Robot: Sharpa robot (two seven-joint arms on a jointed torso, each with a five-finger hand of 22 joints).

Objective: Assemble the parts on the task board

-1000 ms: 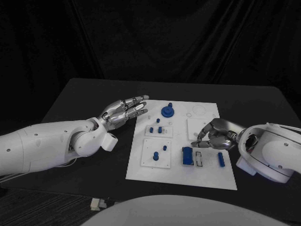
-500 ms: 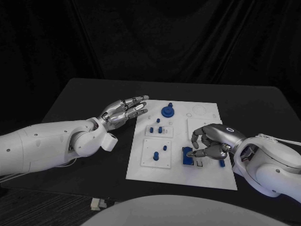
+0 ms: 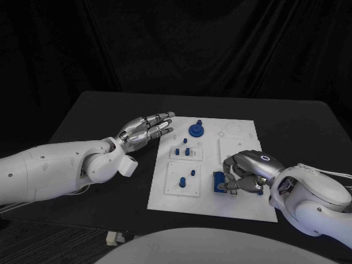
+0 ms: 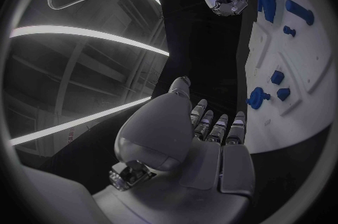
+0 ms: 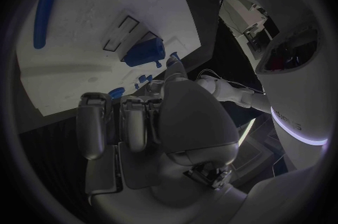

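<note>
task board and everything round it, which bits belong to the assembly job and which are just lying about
Job: task board, blue block, blue rod, blue knob, small blue pegs, right hand over the block.

Lying about: left hand, idle beside the board; black table.

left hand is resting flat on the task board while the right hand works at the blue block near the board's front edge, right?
Not quite. The left hand is not on the task board: the head view shows it open beside the board's left edge, over the black table. The rest holds: the right hand is at the blue block near the board's front edge.
</note>
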